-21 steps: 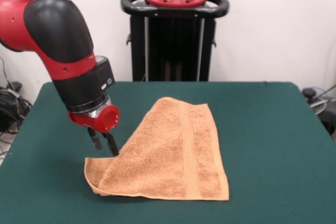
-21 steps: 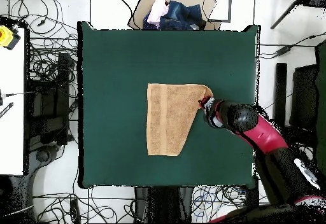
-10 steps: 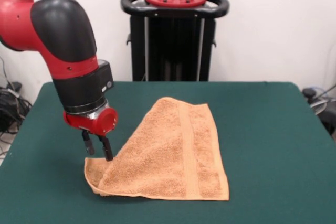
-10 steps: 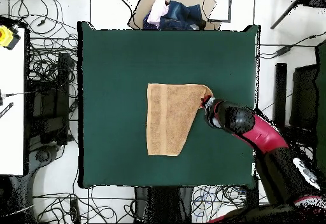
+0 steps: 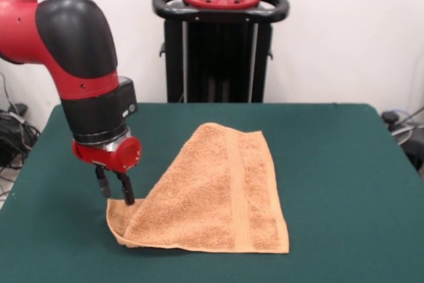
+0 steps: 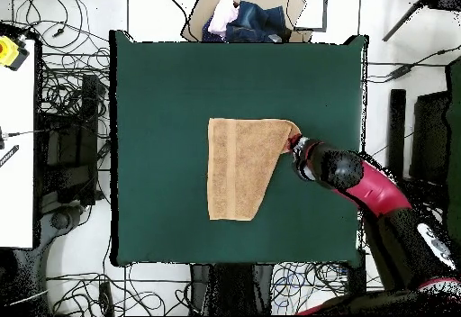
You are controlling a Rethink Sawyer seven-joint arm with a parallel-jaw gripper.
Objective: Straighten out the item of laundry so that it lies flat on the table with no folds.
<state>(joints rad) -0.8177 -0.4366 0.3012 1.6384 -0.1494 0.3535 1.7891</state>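
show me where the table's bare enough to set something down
The table is bare all round the towel: broadest between the towel and the edge by the white bench, also toward the cardboard box. It is crowded only at the towel's corner under the gripper.

Folded towel (image 5: 212, 197) beside parted jaws
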